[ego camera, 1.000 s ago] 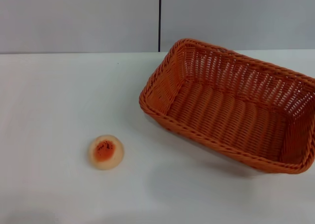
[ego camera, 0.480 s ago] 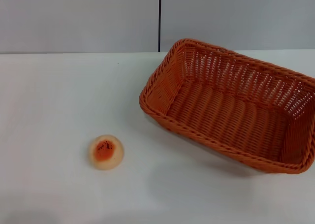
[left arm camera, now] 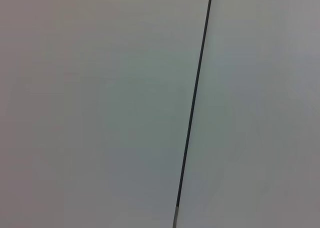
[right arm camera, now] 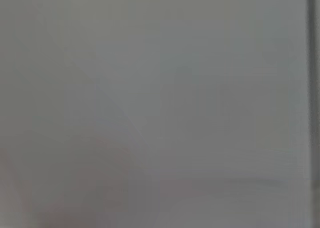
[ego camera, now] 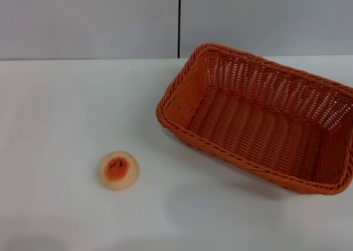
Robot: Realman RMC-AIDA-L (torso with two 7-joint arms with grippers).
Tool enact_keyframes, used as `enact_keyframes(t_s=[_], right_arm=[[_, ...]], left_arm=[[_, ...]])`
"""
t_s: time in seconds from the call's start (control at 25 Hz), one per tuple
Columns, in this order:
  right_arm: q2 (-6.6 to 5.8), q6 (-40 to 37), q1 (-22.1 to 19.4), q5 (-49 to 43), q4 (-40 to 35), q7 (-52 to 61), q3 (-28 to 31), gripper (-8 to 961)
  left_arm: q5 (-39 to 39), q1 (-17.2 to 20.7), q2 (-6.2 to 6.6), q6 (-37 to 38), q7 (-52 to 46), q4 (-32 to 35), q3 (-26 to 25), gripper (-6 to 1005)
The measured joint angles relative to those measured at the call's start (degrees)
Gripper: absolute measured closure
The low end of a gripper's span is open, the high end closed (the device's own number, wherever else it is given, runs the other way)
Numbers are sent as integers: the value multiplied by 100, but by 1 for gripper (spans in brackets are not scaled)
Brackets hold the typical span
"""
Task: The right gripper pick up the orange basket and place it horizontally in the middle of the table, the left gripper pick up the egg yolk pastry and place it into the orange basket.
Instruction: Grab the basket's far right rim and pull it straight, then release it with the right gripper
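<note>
One large rectangular orange woven wicker-style basket [ego camera: 259,118] and one small round domed pale-cream egg yolk pastry [ego camera: 118,170] with an orange-red centre patch and dark specks are on the wide plain white table [ego camera: 66,113]. That is the full count: a single basket, a single pastry.

Taking the basket as the landmark: it stands upright on its base, open side up, on the robot's right part of the table. It is turned at an angle, so that its long sides run slantwise rather than parallel to the table's front edge. Its braided rim is unbroken all round, its open-weave sides slope outward, and nothing lies inside it. One of its corners reaches close to the table's back edge, where a pale grey wall [ego camera: 88,19] rises; a thin dark vertical seam [ego camera: 179,22] in that wall comes down just behind that corner.

The pastry sits well apart from the basket, to the basket's left and nearer to the robot than the basket's near-left corner. It rests flat on the bare tabletop, dome and red patch facing up, touching nothing else.

Neither the left gripper nor the right gripper appears in any view, so I cannot tell whether either is released or clenched, and neither can be seen holding or touching anything. The left wrist view shows only the grey wall with the dark seam crossing it; the right wrist view shows only a grey surface with a dark vertical band at its right edge.
</note>
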Motion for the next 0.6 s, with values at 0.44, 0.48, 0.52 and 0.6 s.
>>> enact_keyframes(t_s=[0.44, 0.48, 0.52, 0.6], right_arm=[[-1387, 808, 1446, -807, 2711, 547, -647, 129], [-1406, 822, 1532, -937, 2794, 548, -675, 129], [-1417, 844, 1622, -1075, 2870, 548, -712, 128], [-1377, 897, 1739, -1213, 2930, 548, -809, 128]], left_arm=[[4, 56, -7, -14, 40, -1, 146, 227], [4, 57, -8, -14, 40, -1, 153, 227], [4, 58, -7, -14, 40, -1, 159, 227], [5, 59, -8, -14, 42, -1, 165, 227]])
